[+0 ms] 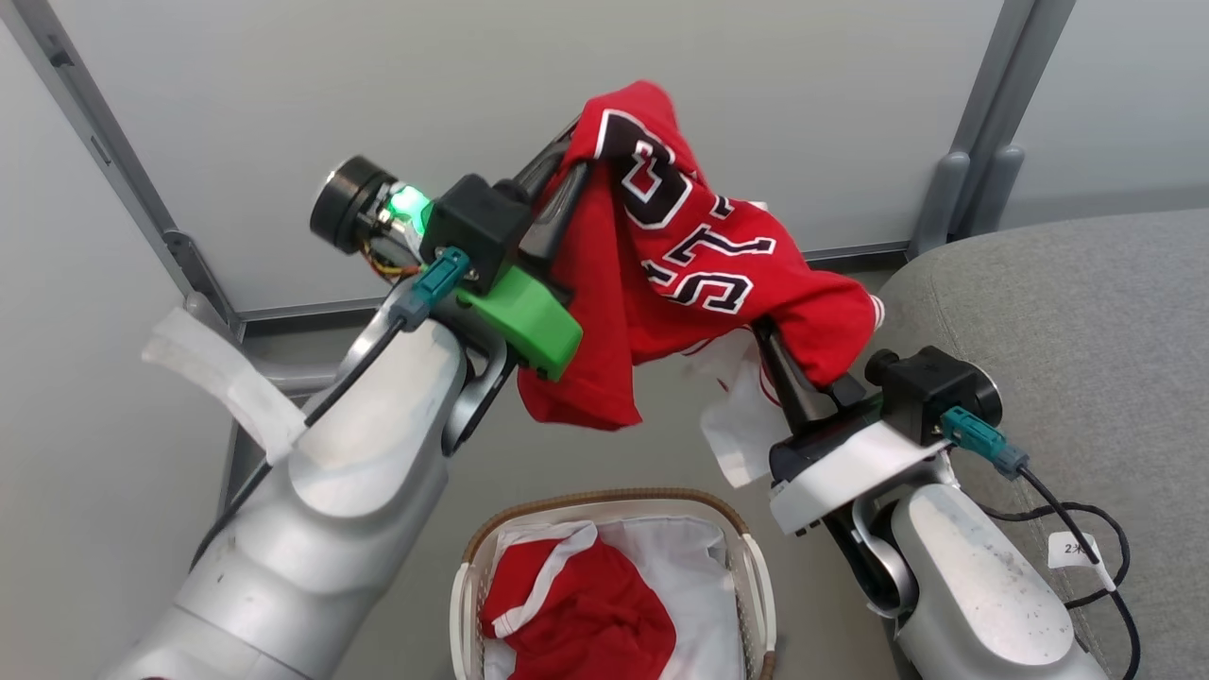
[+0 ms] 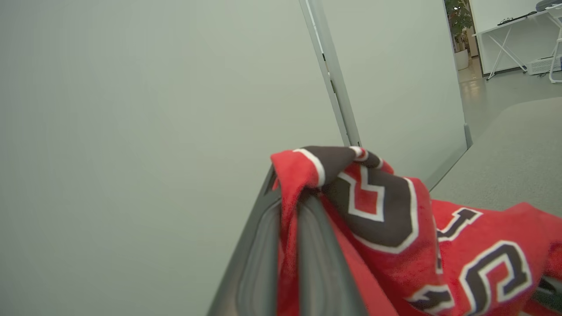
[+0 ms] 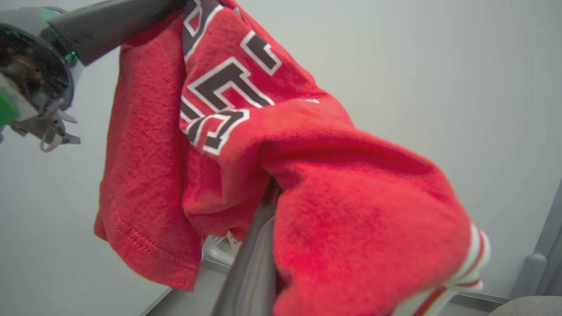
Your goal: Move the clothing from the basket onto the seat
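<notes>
A red jersey [image 1: 680, 283] with black-and-white letters hangs in the air between my two arms, above the basket. My left gripper [image 1: 571, 165] is shut on its upper edge; in the left wrist view the cloth [image 2: 377, 206] is pinched between the two dark fingers [image 2: 316, 245]. My right gripper [image 1: 770, 345] is shut on the jersey's lower right part, its finger [image 3: 257, 254] buried under red cloth [image 3: 351, 184]. A second red garment [image 1: 576, 614] with white trim lies in the white basket [image 1: 614, 501]. The grey seat [image 1: 1067, 321] is at the right.
A grey partition wall with metal posts [image 1: 123, 161] stands behind. A white label [image 1: 737, 416] dangles under the jersey. Black cables [image 1: 1086, 529] trail from my right wrist over the seat's edge. A white strap [image 1: 222, 373] hangs at the left.
</notes>
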